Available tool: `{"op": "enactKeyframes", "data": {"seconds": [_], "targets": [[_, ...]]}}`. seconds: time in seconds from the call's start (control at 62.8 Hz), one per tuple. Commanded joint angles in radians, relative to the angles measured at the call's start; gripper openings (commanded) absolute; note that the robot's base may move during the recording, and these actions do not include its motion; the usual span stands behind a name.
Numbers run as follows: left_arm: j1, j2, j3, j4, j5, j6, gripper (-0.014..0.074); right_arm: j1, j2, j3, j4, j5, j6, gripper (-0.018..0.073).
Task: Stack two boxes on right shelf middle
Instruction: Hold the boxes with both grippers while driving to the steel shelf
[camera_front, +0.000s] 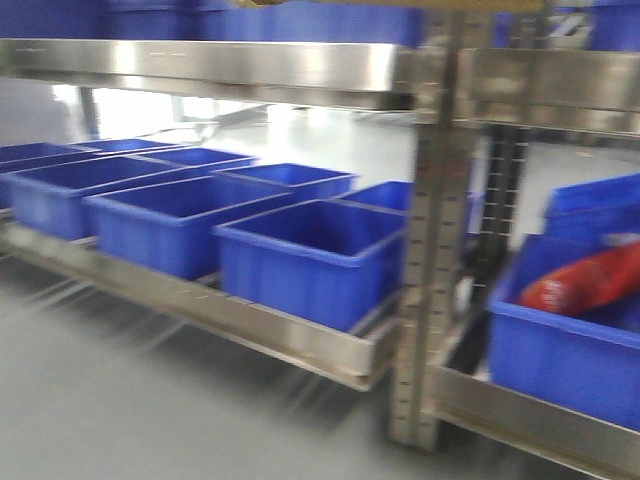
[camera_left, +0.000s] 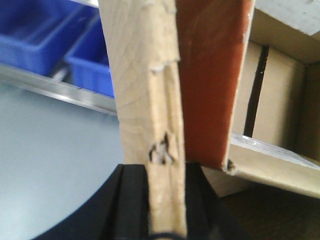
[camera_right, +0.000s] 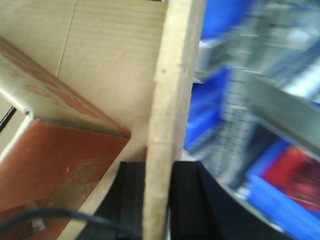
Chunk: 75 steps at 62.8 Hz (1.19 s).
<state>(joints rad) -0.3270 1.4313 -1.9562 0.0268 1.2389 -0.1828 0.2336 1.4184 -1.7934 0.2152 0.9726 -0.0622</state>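
The left gripper (camera_left: 162, 172) and right gripper (camera_right: 159, 170) each pinch the box (camera_left: 142, 75) by a wall between fingers (camera_left: 132, 200), probably sharing weight.

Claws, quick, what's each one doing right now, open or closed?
Left claw: closed, clamping an upright wall of the cardboard box.
Right claw: closed, clamping a cardboard box wall too.

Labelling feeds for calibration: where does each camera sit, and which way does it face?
Front-facing: off the arms, facing the shiny stainless-steel shelf of blue plastic bins; no robot part shows.
Left wrist: on the left arm, along the left gripper, shut on a wall of the brown cardboard box.
Right wrist: likewise, right gripper shut on the box.
Shared: both wrist views show the box.
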Motion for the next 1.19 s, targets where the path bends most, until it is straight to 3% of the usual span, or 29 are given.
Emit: {"op": "enactKeyframes", "data": {"seconds": [0.0,1.179], "targets": [[0.003,-0.018,-0.012,-0.012,-0.034,-0.001,-0.0111,-0.012,-0.008,-0.009,-0.049,-0.073,-0.009,-0.0154],[0.003,-0.018,-0.012,-0.012,-0.034,-0.001,-0.0111,-0.012,-0.008,-0.009,-0.049,-0.073,-0.009,-0.0154]]}}
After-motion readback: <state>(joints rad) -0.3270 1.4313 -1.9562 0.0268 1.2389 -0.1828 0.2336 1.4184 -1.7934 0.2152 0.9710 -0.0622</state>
